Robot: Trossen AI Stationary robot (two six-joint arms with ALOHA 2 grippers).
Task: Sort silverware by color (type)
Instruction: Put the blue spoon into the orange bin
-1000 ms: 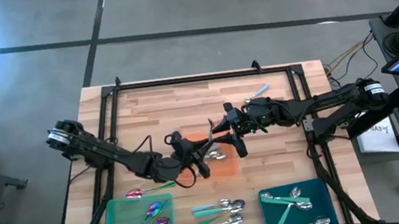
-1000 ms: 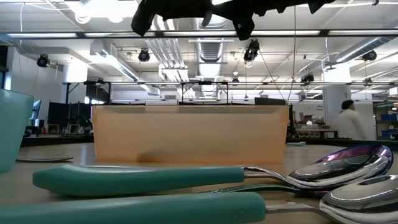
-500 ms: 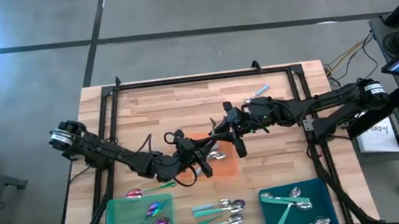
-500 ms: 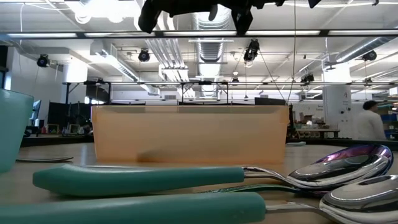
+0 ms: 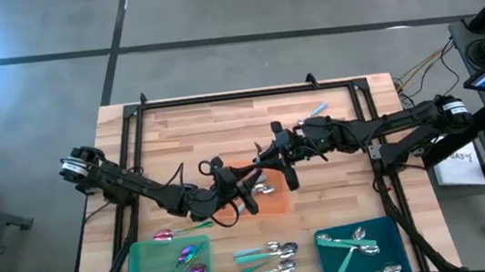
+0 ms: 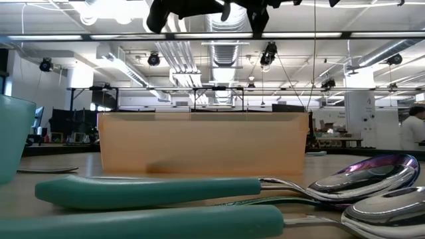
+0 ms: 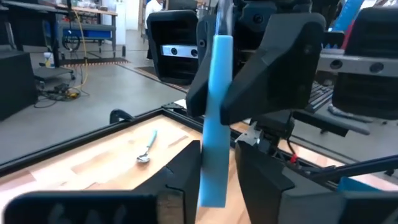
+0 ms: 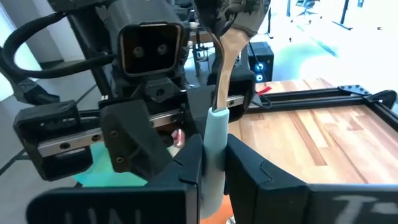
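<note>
No brand names or words can be read in any view.

The surface (image 5: pixel 222 120) is a light wooden top with a black frame around it, standing on a grey floor. In the low view the room behind is big, with bright ceiling lights, pipes and a person in white (image 6: pixel 413 129) at the far right.

Both arms meet in the middle of the high view, above the orange tray (image 5: pixel 268 202). The left end effector (image 5: pixel 247 193) and the right end effector (image 5: pixel 285 170) both pinch one light-blue spoon (image 7: pixel 212 124) from opposite ends. In the right wrist view its bowl stands up past the fingers (image 8: pixel 245 171), which press on the handle.

Some silver spoons lie in the orange tray. One loose spoon (image 5: pixel 315 109) lies alone near the upper right of the surface. The green tray (image 5: pixel 142 257) at lower left holds purple-pink spoons (image 5: pixel 188 257). The teal tray (image 5: pixel 386 229) at lower right holds teal spoons (image 5: pixel 356 247). More teal spoons (image 5: pixel 270 256) lie on the wood between those two trays.
</note>
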